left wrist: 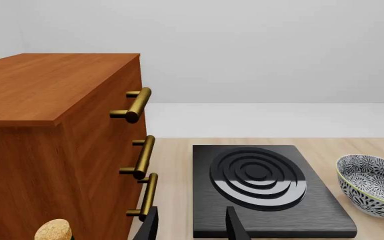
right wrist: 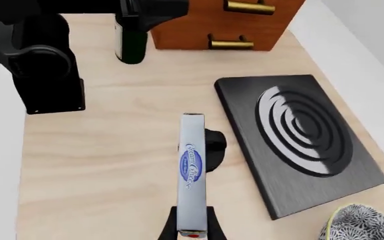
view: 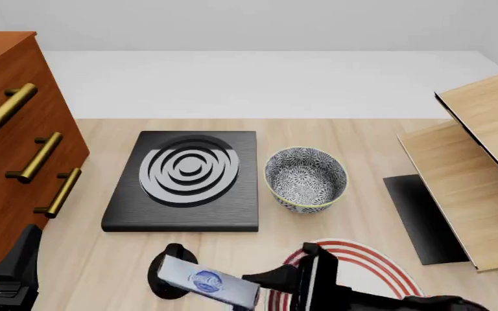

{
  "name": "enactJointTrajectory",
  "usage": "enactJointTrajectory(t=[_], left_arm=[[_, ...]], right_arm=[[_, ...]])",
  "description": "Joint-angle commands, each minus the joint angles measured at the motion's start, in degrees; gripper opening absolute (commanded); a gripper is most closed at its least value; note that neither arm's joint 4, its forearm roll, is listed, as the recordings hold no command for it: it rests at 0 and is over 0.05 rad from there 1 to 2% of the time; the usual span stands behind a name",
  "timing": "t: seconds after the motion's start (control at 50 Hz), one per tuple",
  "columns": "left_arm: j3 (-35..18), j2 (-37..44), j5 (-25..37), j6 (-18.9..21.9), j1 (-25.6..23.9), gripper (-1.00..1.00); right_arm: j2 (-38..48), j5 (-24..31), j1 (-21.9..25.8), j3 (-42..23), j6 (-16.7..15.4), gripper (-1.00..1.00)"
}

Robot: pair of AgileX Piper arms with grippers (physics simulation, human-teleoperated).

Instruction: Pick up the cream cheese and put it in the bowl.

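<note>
One cream cheese point(view: 205, 282), one bowl point(view: 306, 179), seemingly apart

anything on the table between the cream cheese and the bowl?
Front view: only bare table between the cream cheese and the bowl. Stove plate sits left of that line.

Bare tabletop point(view: 362, 139) open around the bowl point(view: 306, 178) from twelve to three o'clock — hemmed at nine by the black burner plate point(view: 184, 181), at six by the red-ringed plate point(view: 379, 269).
</note>
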Motion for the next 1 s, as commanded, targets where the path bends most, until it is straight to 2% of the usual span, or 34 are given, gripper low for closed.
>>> enactJointTrajectory(t=[0.02,0.18,0.38,0.42,0.66,1.0], left_arm=[[0.00,0.00,0.00,0.00,0.00,1.00],[0.00,0.00,0.00,0.00,0.00,1.00],[0.00,0.00,0.00,0.00,0.00,1.00],[0.00,0.00,0.00,0.00,0.00,1.00],[0.00,0.00,0.00,0.00,0.00,1.00],[0.00,0.00,0.00,0.00,0.00,1.00]], right_arm=[[-10.13,7.83,-5.21,1.20,-0.38,-1.00],[-15.96,15.10,-9.42,-0.57,-0.57,-1.00],[-16.89,19.24,-13.87,-2.32,-1.07,-1.00],[-16.89,19.94,-15.53,-2.42,-2.24,-1.00],[-15.36,23.37,-19.64,-4.86,-3.78,-1.00],[-16.25,31.08,-25.55,-9.57,-4.98,-1.00]])
